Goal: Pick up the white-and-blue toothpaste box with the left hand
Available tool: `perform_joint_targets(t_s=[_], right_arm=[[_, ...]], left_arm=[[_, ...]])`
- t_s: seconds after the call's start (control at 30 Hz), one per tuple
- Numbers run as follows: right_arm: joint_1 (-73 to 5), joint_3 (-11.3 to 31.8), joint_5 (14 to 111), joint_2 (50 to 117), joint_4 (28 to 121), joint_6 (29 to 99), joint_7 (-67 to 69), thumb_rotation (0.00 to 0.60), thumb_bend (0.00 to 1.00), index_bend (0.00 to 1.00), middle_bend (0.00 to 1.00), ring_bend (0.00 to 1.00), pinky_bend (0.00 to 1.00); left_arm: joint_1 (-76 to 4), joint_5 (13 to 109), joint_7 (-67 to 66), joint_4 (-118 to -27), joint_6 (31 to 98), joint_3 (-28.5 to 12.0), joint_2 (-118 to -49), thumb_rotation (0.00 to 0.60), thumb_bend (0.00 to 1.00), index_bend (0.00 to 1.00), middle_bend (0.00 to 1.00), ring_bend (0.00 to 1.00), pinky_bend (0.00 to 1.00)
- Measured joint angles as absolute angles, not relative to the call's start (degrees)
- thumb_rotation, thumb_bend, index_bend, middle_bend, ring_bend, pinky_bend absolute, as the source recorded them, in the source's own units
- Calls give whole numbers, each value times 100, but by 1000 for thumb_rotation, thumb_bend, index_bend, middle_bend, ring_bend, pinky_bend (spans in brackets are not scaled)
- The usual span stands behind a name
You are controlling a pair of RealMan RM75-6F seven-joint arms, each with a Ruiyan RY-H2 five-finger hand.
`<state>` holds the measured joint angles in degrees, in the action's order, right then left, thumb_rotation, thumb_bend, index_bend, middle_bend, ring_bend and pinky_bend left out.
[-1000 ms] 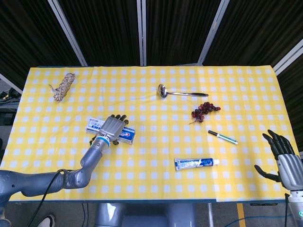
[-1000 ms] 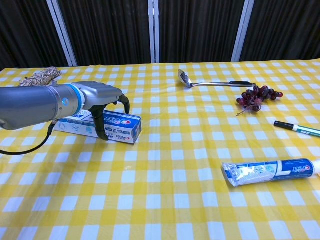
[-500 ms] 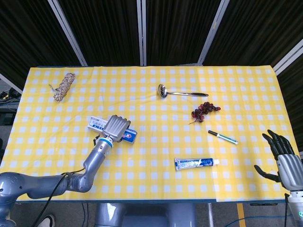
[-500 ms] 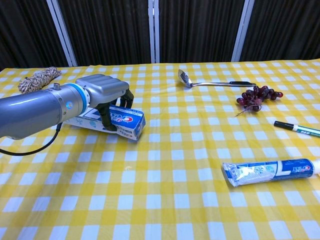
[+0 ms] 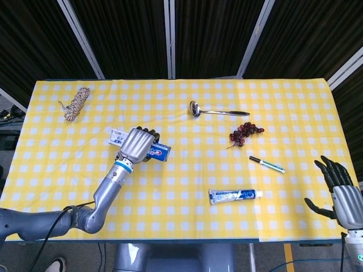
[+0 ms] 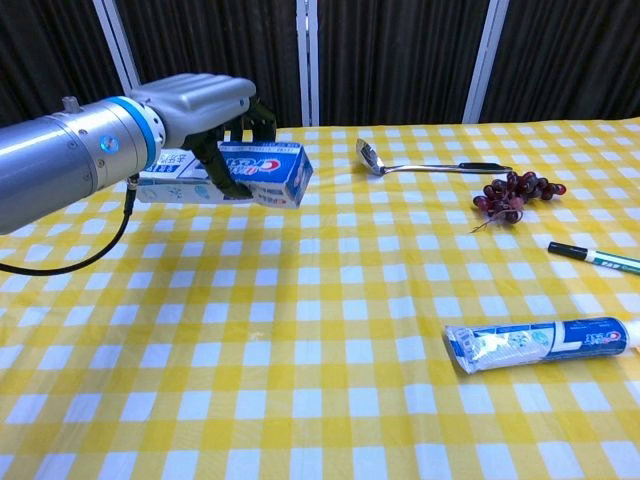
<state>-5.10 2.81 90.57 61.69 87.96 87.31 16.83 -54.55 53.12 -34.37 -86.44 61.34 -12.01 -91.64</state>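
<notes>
My left hand (image 5: 137, 144) (image 6: 205, 105) grips the white-and-blue toothpaste box (image 5: 160, 152) (image 6: 270, 172) from above, fingers wrapped around its middle. The box hangs lengthwise in the air, well off the yellow checked tablecloth (image 5: 187, 181) (image 6: 300, 330); its ends stick out on both sides of the hand. My right hand (image 5: 342, 192) stands open at the table's near right corner, holding nothing; it does not show in the chest view.
A toothpaste tube (image 5: 235, 195) (image 6: 540, 342) lies front right, a marker pen (image 5: 267, 164) (image 6: 596, 257) beyond it. Grapes (image 5: 245, 133) (image 6: 515, 192) and a metal ladle (image 5: 218, 111) (image 6: 425, 164) sit at the back. A coiled rope (image 5: 76, 103) lies far back left.
The left hand closed around the box and lifted it off the cloth; it now hangs clearly higher than half a second ago. The right hand has stayed still.
</notes>
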Motion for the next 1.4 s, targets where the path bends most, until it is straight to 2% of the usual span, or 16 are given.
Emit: perform_joint_targets(t_s=[0.3, 0.63, 1.0, 1.4], right_arm=[[-512, 283, 9070, 6209, 8779, 8743, 1575, 600, 117, 101, 0, 0, 0], [-504, 295, 9083, 6223, 8779, 8787, 1583, 600, 117, 101, 0, 0, 0], [-501, 291, 9095, 6228, 8784, 8795, 1567, 600, 117, 101, 0, 0, 0], [-493, 280, 9117, 6221, 8820, 8809, 1510, 600, 117, 100, 0, 0, 0]], left_arm=[[-5304, 5743, -2554, -9012, 6577, -1739, -9058, 600, 366, 505, 321, 362, 351], [-5203, 5908, -1530, -9320, 7011, -2250, -9370, 600, 365, 492, 315, 354, 351], [-5094, 6451, -947, -9500, 7422, -2462, -9534, 600, 365, 492, 315, 354, 351], [-4981, 6706, -953, -10393, 7624, -2829, -8994, 600, 365, 495, 315, 355, 351]])
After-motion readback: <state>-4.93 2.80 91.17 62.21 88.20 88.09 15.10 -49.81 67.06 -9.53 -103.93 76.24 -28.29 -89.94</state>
